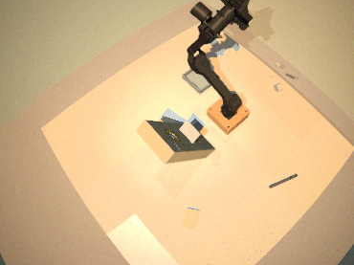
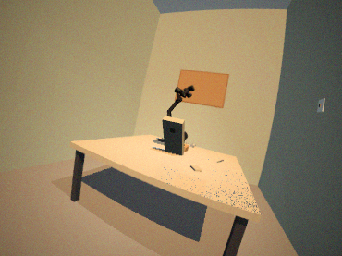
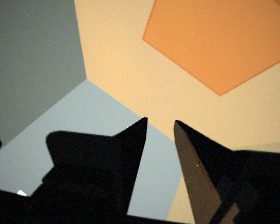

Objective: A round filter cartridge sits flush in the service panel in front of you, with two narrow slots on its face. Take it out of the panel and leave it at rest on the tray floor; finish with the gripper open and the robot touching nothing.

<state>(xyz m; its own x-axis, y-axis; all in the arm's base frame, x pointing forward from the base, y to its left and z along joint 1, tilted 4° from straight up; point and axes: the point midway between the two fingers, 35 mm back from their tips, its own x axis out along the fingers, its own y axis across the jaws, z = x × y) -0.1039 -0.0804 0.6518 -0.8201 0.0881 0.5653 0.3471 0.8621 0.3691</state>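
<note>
The service panel (image 1: 163, 146) (image 2: 174, 137) is a tan box with a dark face, standing near the table's middle. A small yellowish ring on that face in the top camera looks like the round filter cartridge (image 1: 171, 134), sitting in the panel; its slots are too small to see. A flat grey tray (image 1: 194, 81) lies behind the arm. My gripper (image 1: 241, 0) (image 2: 189, 91) (image 3: 160, 123) is raised high above the back of the table and points at the wall, far from the panel. Its fingers stand narrowly apart with nothing between them.
The arm's orange base (image 1: 229, 117) stands right of the panel. A dark bar (image 1: 283, 181), a small tan block (image 1: 191, 218) and a pale patch of light lie toward the front. Small bits (image 1: 278, 87) lie at the back right. An orange board (image 2: 205, 89) (image 3: 215, 40) hangs on the wall.
</note>
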